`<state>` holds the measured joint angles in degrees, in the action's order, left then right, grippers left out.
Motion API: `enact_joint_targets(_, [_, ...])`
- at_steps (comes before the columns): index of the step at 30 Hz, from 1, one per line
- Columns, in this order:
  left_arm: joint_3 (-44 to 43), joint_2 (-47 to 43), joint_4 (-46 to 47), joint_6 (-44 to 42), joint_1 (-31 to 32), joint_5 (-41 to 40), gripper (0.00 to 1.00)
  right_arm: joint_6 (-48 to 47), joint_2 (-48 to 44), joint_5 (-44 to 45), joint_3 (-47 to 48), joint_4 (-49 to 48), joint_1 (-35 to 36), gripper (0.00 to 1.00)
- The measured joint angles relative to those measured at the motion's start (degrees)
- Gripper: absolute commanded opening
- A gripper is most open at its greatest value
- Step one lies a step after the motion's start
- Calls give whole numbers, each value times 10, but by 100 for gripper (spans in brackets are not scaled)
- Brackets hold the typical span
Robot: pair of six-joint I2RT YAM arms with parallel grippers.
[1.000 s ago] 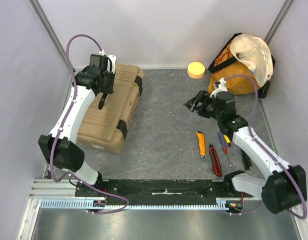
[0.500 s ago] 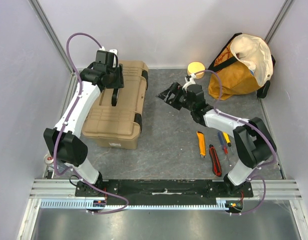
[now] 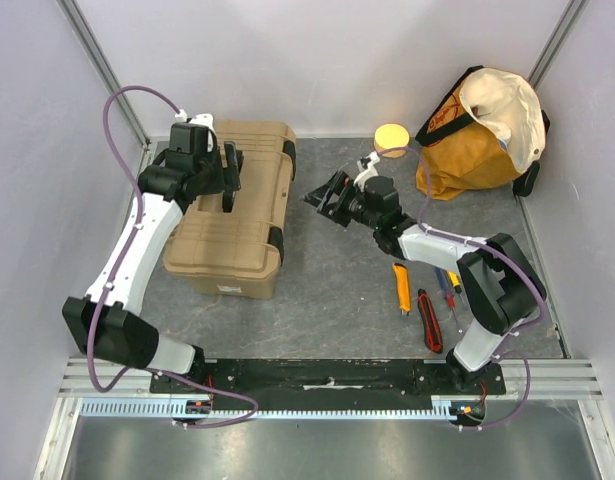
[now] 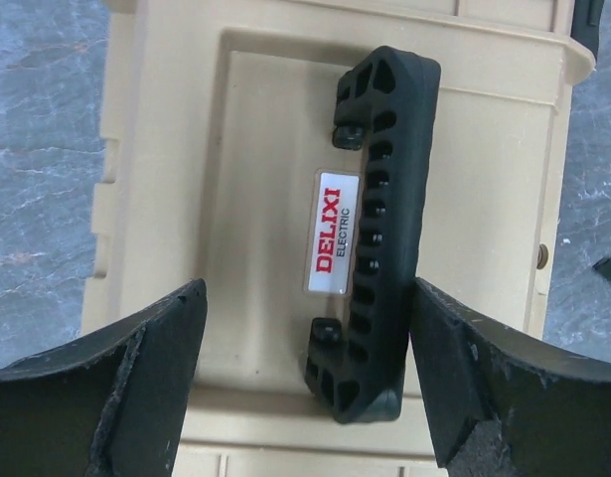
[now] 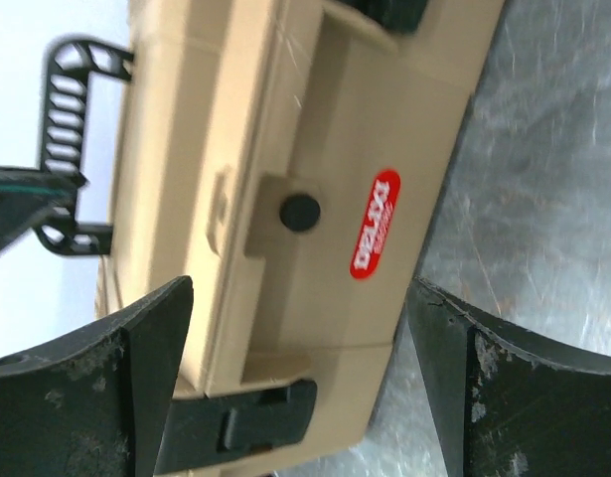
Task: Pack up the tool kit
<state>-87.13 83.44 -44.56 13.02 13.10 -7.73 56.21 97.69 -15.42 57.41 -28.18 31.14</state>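
Left claw point(image 3: 230, 167) spread wide, hovering right above the tool kit point(image 3: 237, 230), black handle point(image 4: 380, 229) lying between its fingers, ungripped. Right claw point(image 3: 325, 195) spread too, facing the kit's side. Kit sits left on the table point(image 3: 337, 275). White label point(image 4: 332, 234) reads DELIXI ELECTRIC.

Enclosed on three sides by plain pale walls point(image 3: 317, 60), metal posts point(image 3: 99, 62) at corners. Floored with dark mottled mat point(image 3: 327, 300). Edged nearside by aluminium rail point(image 3: 317, 408). Lit evenly.

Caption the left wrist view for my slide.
Open left claw above the toolbox, framing its black handle and label.
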Motion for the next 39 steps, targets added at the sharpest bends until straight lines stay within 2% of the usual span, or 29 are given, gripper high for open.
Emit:
enact_joint_targets(8, [66, -61, 42, 16, -5, -85, 86, 13, -42, -4, -85, 0, 35, 95])
enact_joint_targets(15, [120, -74, 39, 47, -36, -121, 86, 42, -85, -4, -131, -27, 42, 95])
enact_joint_targets(20, [143, -99, 41, 66, -40, -118, 87, 84, -88, -8, -156, -71, 63, 98])
enact_joint_targets(26, [182, -178, 30, 72, -48, -94, 88, 130, -82, -10, -170, -129, 102, 98])
enact_joint_targets(39, [253, -284, 35, 77, -50, -21, 88, 208, 10, -8, -190, -289, 149, 98])
